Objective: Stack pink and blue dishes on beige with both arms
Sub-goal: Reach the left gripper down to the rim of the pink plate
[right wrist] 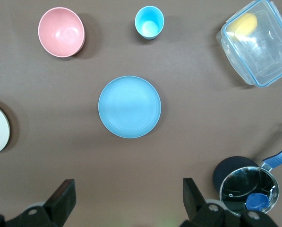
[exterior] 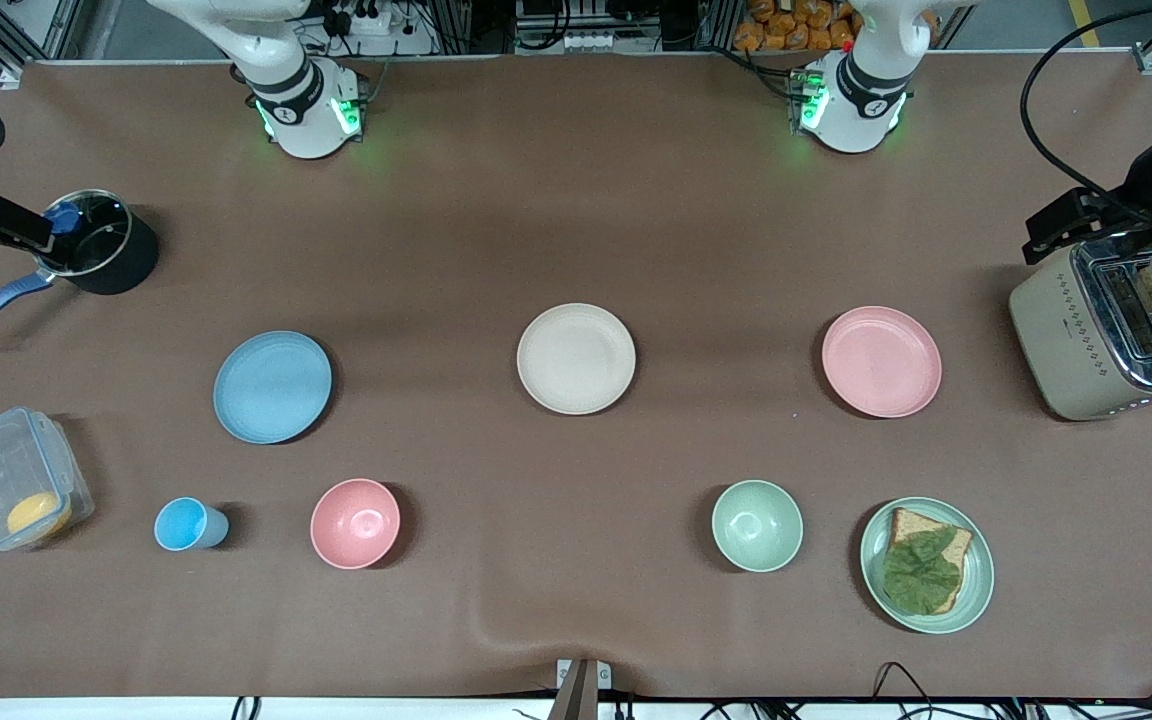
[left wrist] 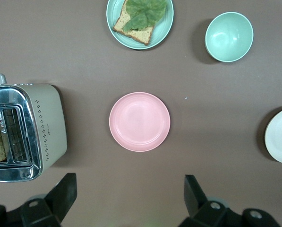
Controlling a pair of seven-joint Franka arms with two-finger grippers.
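The cream-beige plate (exterior: 576,358) lies at the table's middle. The pale pink plate (exterior: 881,361) (left wrist: 139,121) rests toward the left arm's end, the light blue plate (exterior: 272,386) (right wrist: 129,107) toward the right arm's end. All lie flat and apart. My left gripper (left wrist: 130,184) hangs open and high over bare table beside the pink plate, on the side of its base. My right gripper (right wrist: 129,187) is open too, high over bare table beside the blue plate. Neither holds anything. The front view shows the arms' bases and the grippers.
A toaster (exterior: 1066,340) with bread stands at the left arm's end. Nearer the camera are a mint plate (exterior: 976,560) with bread, a green bowl (exterior: 757,525), a pink bowl (exterior: 355,523) and a blue cup (exterior: 186,524). A pot (exterior: 96,243) and a clear container (exterior: 16,478) sit at the right arm's end.
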